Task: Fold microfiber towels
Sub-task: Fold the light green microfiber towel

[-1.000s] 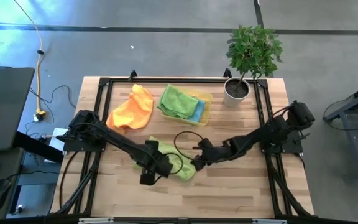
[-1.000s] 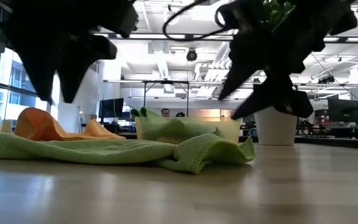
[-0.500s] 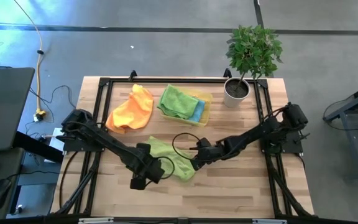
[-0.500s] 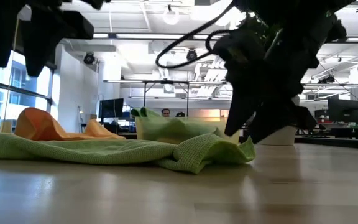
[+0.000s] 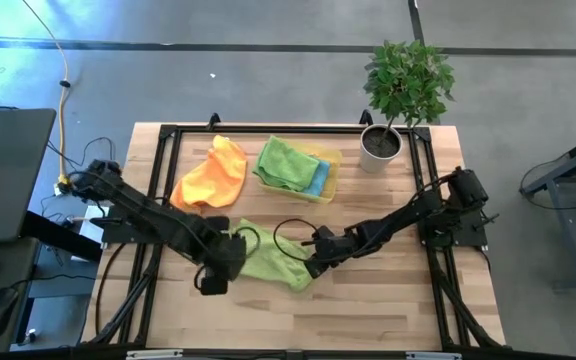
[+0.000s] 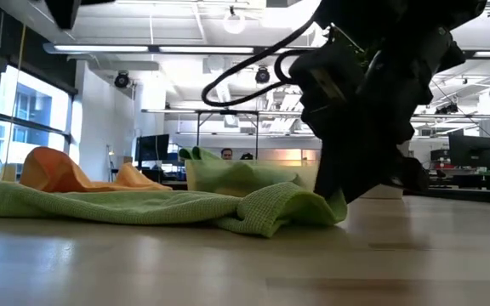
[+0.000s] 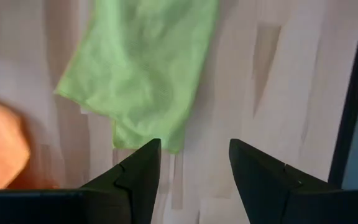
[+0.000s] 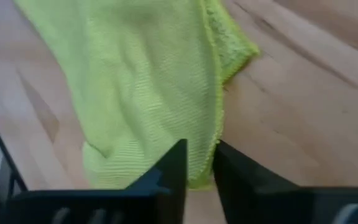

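Nearest the front edge of the table (image 5: 368, 310), the light green towel (image 5: 268, 262) is pinched at its right edge by the right gripper (image 5: 313, 268), the left gripper (image 5: 211, 284) is held unclenched beside its left end, and the orange towel (image 5: 211, 175) and tray (image 5: 330, 172) are set farther back.

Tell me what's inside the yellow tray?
In the yellow tray lies a light green towel on top, with a teal blue towel peeking out beneath it. Anything deeper under them is covered.
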Robot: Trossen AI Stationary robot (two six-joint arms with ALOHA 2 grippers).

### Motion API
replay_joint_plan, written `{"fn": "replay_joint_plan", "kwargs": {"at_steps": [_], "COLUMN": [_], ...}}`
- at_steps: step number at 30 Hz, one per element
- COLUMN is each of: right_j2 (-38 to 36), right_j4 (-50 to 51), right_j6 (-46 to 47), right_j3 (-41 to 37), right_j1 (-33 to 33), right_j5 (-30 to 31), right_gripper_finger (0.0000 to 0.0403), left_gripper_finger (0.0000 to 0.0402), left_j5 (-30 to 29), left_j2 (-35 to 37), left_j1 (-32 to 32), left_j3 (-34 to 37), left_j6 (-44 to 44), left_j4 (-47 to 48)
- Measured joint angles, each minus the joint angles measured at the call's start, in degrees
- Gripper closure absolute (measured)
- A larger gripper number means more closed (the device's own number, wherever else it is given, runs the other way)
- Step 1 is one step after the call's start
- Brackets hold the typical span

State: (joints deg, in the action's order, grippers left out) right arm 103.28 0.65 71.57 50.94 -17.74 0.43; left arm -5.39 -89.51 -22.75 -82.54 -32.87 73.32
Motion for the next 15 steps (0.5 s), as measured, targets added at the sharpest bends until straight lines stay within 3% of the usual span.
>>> {"fn": "replay_joint_plan", "kwargs": {"at_steps": [4, 10, 15], "right_j2": [0.0, -2.48, -8.07], "right_j4": [0.82, 1.58, 3.87], "right_j6": [-0.02, -2.38, -8.46], "right_j3": [0.0, 0.0, 0.12], "right_j1": [-0.02, -0.21, -0.54], "right_j5": [-0.91, -2.71, -0.41], "right_gripper_finger": [0.0395, 0.04, 0.0402], "left_gripper_finger": [0.022, 0.022, 0.022], "left_j5": [-1.88, -5.61, -7.18], "left_j2": [4.08, 7.48, 7.54], "left_j1": [-0.01, -0.01, 0.6], "left_j3": [-0.05, -0.05, -0.04], "left_j6": [-1.04, 0.1, 4.25], "left_j4": [-0.51, -4.55, -10.29]}}
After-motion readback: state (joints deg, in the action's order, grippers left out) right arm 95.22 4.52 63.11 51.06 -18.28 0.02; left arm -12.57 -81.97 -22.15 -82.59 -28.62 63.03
